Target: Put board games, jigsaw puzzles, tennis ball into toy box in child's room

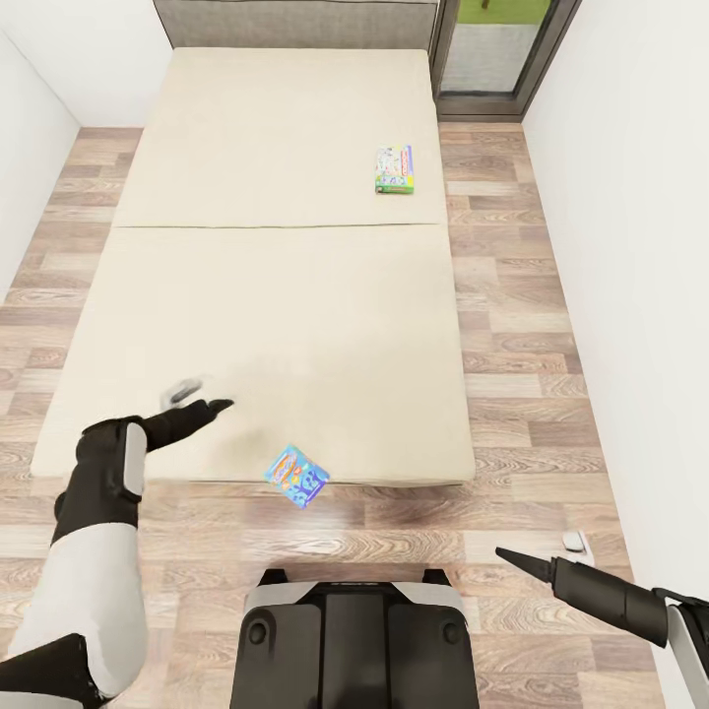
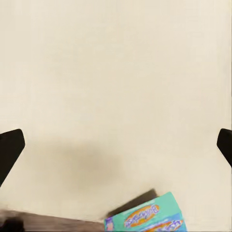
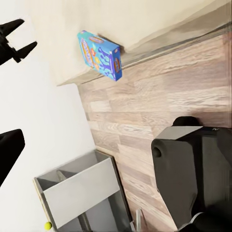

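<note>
Two board games are on the beige bed [image 1: 295, 295]. A green-edged one [image 1: 394, 169] lies flat far up on its right side. A blue one [image 1: 296, 476] [image 2: 145, 220] [image 3: 100, 54] sits tilted at the near edge, partly overhanging the floor. My left gripper [image 1: 200, 397] [image 2: 116, 145] [image 3: 17, 38] hovers open over the cover, just left of the blue box and not touching it. My right gripper [image 1: 512, 558] [image 3: 116, 154] hangs open and empty over the floor at the lower right. The tennis ball [image 3: 47, 225] shows by a grey furniture frame [image 3: 82, 193].
White walls close in on both sides of the bed, with a strip of plank floor [image 1: 512, 325] along its right side. A grey-framed window [image 1: 492, 49] stands past the headboard. My base [image 1: 354, 640] is at the bed's foot. A small white camera sits on my right gripper.
</note>
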Robot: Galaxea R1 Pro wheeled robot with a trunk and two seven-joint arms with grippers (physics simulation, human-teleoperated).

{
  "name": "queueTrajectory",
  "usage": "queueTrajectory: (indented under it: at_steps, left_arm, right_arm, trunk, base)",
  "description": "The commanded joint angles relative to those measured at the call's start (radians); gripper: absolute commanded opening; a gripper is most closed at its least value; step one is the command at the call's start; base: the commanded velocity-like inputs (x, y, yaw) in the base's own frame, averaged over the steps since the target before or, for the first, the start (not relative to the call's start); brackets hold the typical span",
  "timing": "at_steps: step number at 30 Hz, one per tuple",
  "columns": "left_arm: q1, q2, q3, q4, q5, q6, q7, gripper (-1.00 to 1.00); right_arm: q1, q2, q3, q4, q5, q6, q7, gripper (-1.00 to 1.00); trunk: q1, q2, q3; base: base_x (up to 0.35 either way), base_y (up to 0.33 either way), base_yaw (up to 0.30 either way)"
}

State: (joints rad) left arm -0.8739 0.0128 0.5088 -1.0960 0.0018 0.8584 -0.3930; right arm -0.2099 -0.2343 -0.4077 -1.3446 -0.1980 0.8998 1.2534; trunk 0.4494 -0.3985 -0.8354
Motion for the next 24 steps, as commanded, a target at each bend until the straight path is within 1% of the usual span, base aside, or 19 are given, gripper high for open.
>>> queueTrajectory:
  at_steps: [1,2,3,4,5,7,9,10,11,12,13,14,15,16,19,24]
  left_arm:
    - [0.009,0.024,0.016,-0.005,0.005,0.030,-0.054,1.00]
    - [0.019,0.046,0.027,-0.008,0.005,0.048,-0.103,1.00]
    - [0.042,0.089,0.043,-0.011,0.005,0.074,-0.205,1.00]
    - [0.056,0.111,0.049,-0.012,0.004,0.083,-0.256,1.00]
    - [0.085,0.152,0.058,-0.013,0.003,0.097,-0.356,1.00]
    - [0.120,0.191,0.064,-0.013,0.002,0.106,-0.450,1.00]
    - [0.193,0.265,0.071,-0.014,0.001,0.115,-0.626,1.00]
    - [0.237,0.307,0.073,-0.014,0.001,0.117,-0.733,1.00]
    - [0.262,0.330,0.074,-0.014,-0.001,0.117,-0.798,1.00]
    - [0.276,0.341,0.074,-0.014,-0.002,0.117,-0.833,1.00]
    - [0.298,0.359,0.075,-0.014,-0.003,0.116,-0.888,1.00]
    - [0.320,0.381,0.076,-0.015,-0.005,0.116,-0.958,1.00]
    - [0.325,0.388,0.076,-0.015,-0.006,0.116,-0.978,1.00]
    - [0.332,0.402,0.076,-0.015,-0.006,0.116,-1.010,1.00]
    - [0.342,0.425,0.074,-0.015,-0.008,0.116,-1.061,1.00]
    - [0.352,0.436,0.074,-0.016,-0.009,0.116,-1.099,1.00]
  right_arm:
    - [0.000,0.000,0.000,0.001,-0.003,0.001,-0.004,1.00]
    - [0.000,0.000,0.000,0.001,-0.004,-0.004,-0.009,1.00]
    - [0.000,0.000,0.000,0.003,-0.005,-0.015,-0.022,1.00]
    - [0.000,0.001,0.000,0.003,-0.005,-0.020,-0.029,1.00]
    - [0.000,0.001,0.001,0.005,-0.007,-0.028,-0.043,1.00]
    - [0.000,0.001,0.001,0.007,-0.007,-0.033,-0.058,1.00]
    - [0.000,0.001,0.001,0.011,-0.009,-0.039,-0.083,1.00]
    - [0.000,0.002,0.001,0.012,-0.009,-0.041,-0.093,1.00]
    - [0.000,0.004,0.001,0.012,-0.009,-0.042,-0.096,1.00]
    - [0.000,0.006,0.001,0.013,-0.009,-0.043,-0.097,1.00]
    - [0.000,0.011,0.001,0.012,-0.009,-0.043,-0.099,1.00]
    - [0.000,0.021,0.000,0.013,-0.008,-0.043,-0.100,1.00]
    - [0.000,0.024,0.000,0.013,-0.008,-0.044,-0.100,1.00]
    - [0.000,0.029,0.000,0.013,-0.007,-0.044,-0.101,1.00]
    - [0.000,0.036,0.001,0.013,-0.007,-0.045,-0.102,1.00]
    - [0.000,0.038,0.000,0.009,-0.009,-0.045,-0.103,1.00]
  trunk:
    - [0.001,-0.002,-0.001]
    - [0.001,-0.002,-0.001]
    - [0.001,-0.002,-0.001]
    - [0.001,-0.002,-0.001]
    - [0.001,-0.002,-0.001]
    - [0.001,-0.002,-0.001]
    - [0.001,-0.002,-0.001]
    - [0.001,-0.002,-0.001]
    - [0.001,-0.002,-0.001]
    - [0.001,-0.002,-0.001]
    - [0.001,-0.002,-0.001]
    - [0.001,-0.002,-0.001]
    - [0.001,-0.002,-0.001]
    - [0.001,-0.002,-0.001]
    - [0.001,-0.002,-0.001]
    - [0.001,-0.002,-0.001]
  base:
    - [0.000,0.000,0.000]
    - [0.000,0.000,0.000]
    - [0.000,0.000,0.000]
    - [0.000,0.000,0.000]
    - [0.000,0.000,0.000]
    - [0.000,0.000,0.000]
    - [0.000,0.000,0.000]
    - [0.000,0.038,0.000]
    - [0.000,0.090,0.000]
    - [0.000,0.121,0.000]
    - [0.000,0.180,0.000]
    - [0.000,0.225,0.000]
    - [0.000,0.212,0.000]
    - [0.000,0.147,0.000]
    - [0.000,0.080,0.000]
    - [0.000,0.021,0.000]
